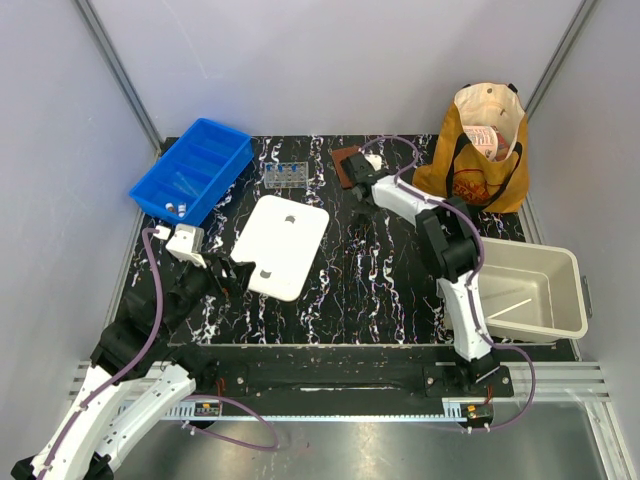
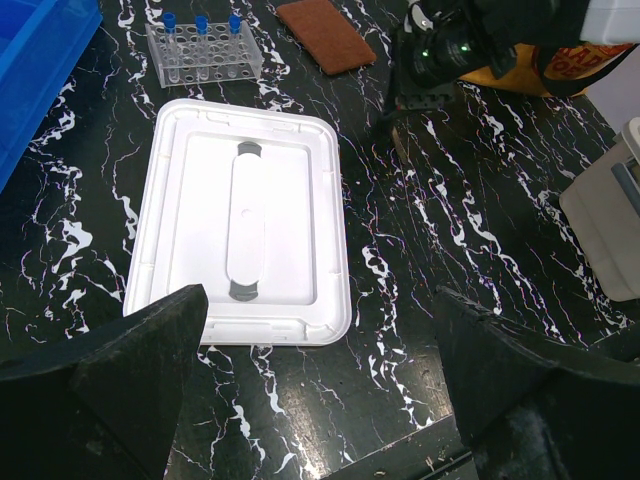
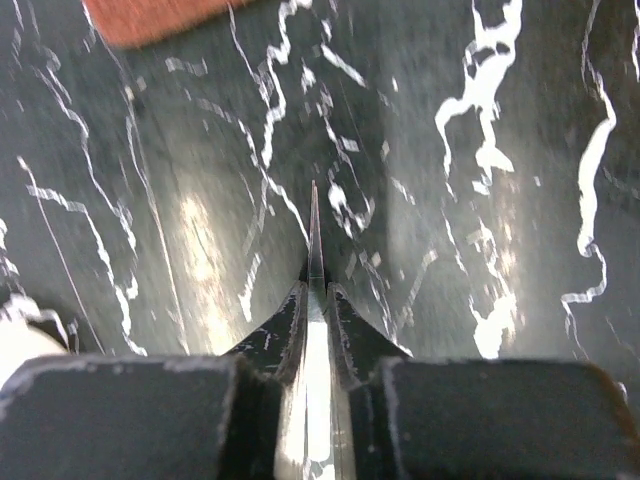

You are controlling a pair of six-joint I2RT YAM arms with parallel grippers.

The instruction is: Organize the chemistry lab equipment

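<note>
A small clear tube rack (image 1: 284, 176) with three blue-capped tubes (image 2: 201, 22) stands at the back of the black marbled table. White-capped vials (image 1: 176, 207) lie in the blue bin (image 1: 196, 168). My right gripper (image 3: 316, 288) is shut on a thin metal tool (image 3: 314, 240) whose tip points out over the table, near the brown pad (image 1: 352, 166). In the top view this gripper (image 1: 362, 192) sits beside the pad. My left gripper (image 2: 320, 400) is open and empty, just in front of the white lid (image 2: 245, 220); it also shows in the top view (image 1: 232, 270).
A tan tote bag (image 1: 478, 148) stands at the back right. A beige tub (image 1: 530, 290) with a thin stick inside sits at the right edge. The white lid (image 1: 282, 245) lies flat left of centre. The right arm reaches across the table's middle.
</note>
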